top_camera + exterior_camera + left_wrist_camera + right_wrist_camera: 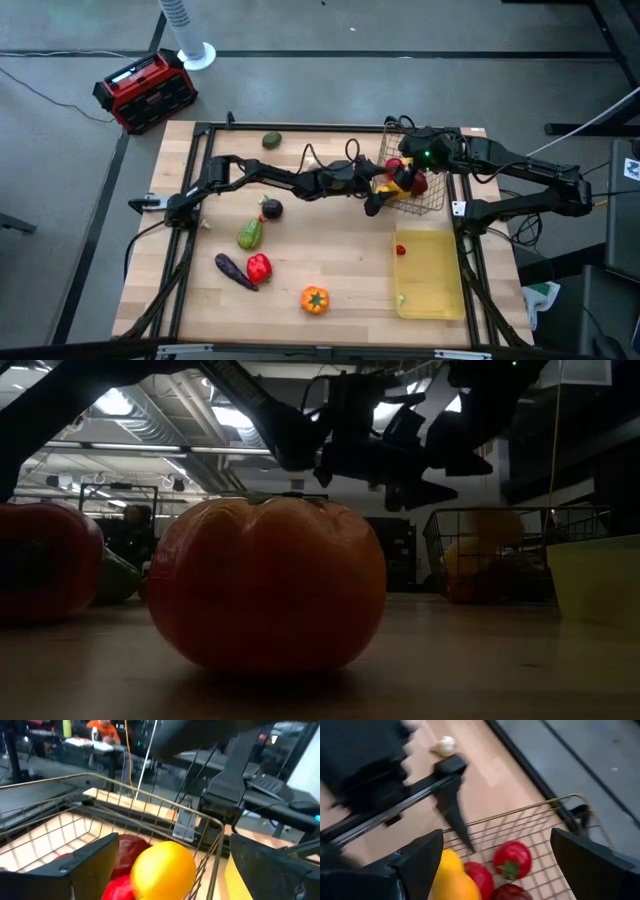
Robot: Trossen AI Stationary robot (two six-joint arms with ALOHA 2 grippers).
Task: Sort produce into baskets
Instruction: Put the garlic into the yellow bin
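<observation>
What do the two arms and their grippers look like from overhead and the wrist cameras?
Both arms are dark and slim, built of jointed links with thin cables trailing along them. The right arm shows a small green light near its wrist. The left gripper and right gripper each have two broad, flat black fingers.

Wire-mesh metal basket; smooth yellow plastic tray; pale matt wood table with visible grain; glossy plastic orange pepper.

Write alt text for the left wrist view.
A yellow fruit sits between the left gripper's open fingers over the wire basket, red produce beneath it. A person sits at a desk in the room beyond.
</observation>
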